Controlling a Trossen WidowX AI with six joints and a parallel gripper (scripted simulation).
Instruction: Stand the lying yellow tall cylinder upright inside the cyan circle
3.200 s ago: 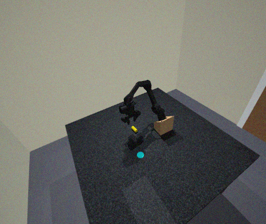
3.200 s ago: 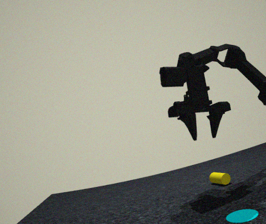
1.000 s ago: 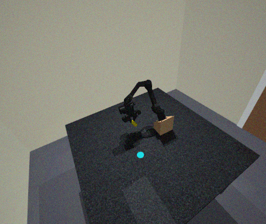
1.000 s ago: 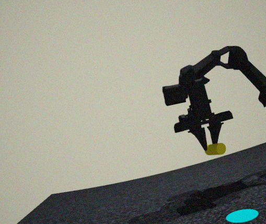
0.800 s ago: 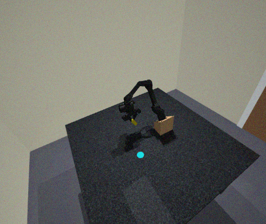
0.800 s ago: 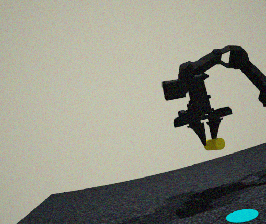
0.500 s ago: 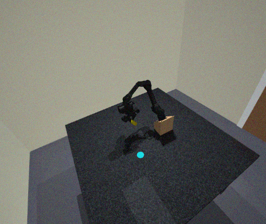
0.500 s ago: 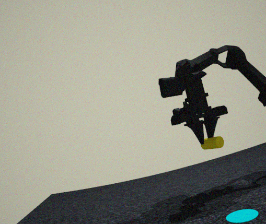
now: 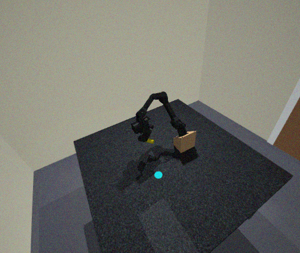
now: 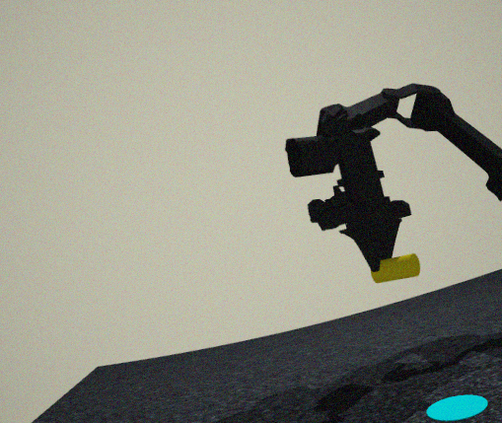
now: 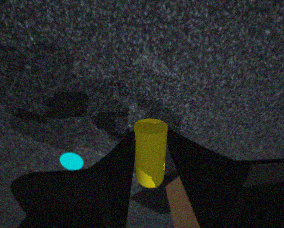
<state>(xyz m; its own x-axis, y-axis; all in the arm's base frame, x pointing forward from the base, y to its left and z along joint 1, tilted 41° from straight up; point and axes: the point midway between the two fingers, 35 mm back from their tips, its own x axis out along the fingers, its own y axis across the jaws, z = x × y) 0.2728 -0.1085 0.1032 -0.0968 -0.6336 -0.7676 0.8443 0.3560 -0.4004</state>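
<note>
The yellow tall cylinder (image 9: 150,141) (image 10: 400,268) (image 11: 150,155) is held in the air above the dark table top, lying nearly level, tilted slightly in the exterior view. My gripper (image 9: 146,140) (image 10: 383,266) (image 11: 150,134) points down and is shut on the cylinder, with one finger on each side of it in the wrist view. The far fingertip is hidden in the exterior view. The flat cyan circle (image 9: 158,174) (image 10: 457,407) (image 11: 71,161) lies on the table, nothing on it, off to the lower left of the cylinder in the wrist view.
A tan wedge-shaped block (image 9: 185,142) (image 11: 182,202) stands at the arm's base, right of the gripper in the top view. The dark table top (image 9: 217,186) (image 10: 176,386) carries the arm's shadow. Pale walls stand behind.
</note>
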